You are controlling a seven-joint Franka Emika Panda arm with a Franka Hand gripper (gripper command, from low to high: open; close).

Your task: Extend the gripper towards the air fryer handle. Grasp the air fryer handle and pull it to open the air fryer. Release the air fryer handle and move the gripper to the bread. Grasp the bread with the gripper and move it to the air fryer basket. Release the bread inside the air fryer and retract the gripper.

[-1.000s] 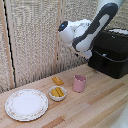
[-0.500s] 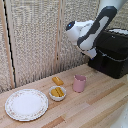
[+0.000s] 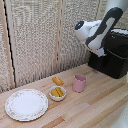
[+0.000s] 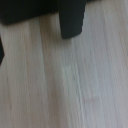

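Observation:
The black air fryer (image 3: 114,59) stands at the exterior view's right, with its drawer shut. My gripper (image 3: 99,51) hangs just in front of its upper face; the fingers are lost against the black body. The blurred wrist view shows the air fryer (image 4: 30,10) as a dark mass with a short black bar, apparently the air fryer handle (image 4: 71,21), jutting out over the wooden table. The bread (image 3: 58,80) lies on the table beside a small bowl, far from the gripper. In the exterior view, the handle shows faintly below the arm.
A pink cup (image 3: 79,83) stands between the bread and the air fryer. A small white bowl (image 3: 57,93) holds two golden sticks. A large patterned plate (image 3: 26,104) lies at the exterior view's left. A woven screen (image 3: 35,40) backs the table.
The arm has swung toward the exterior view's right, bringing the gripper close to the air fryer's front. Nothing on the table has moved.

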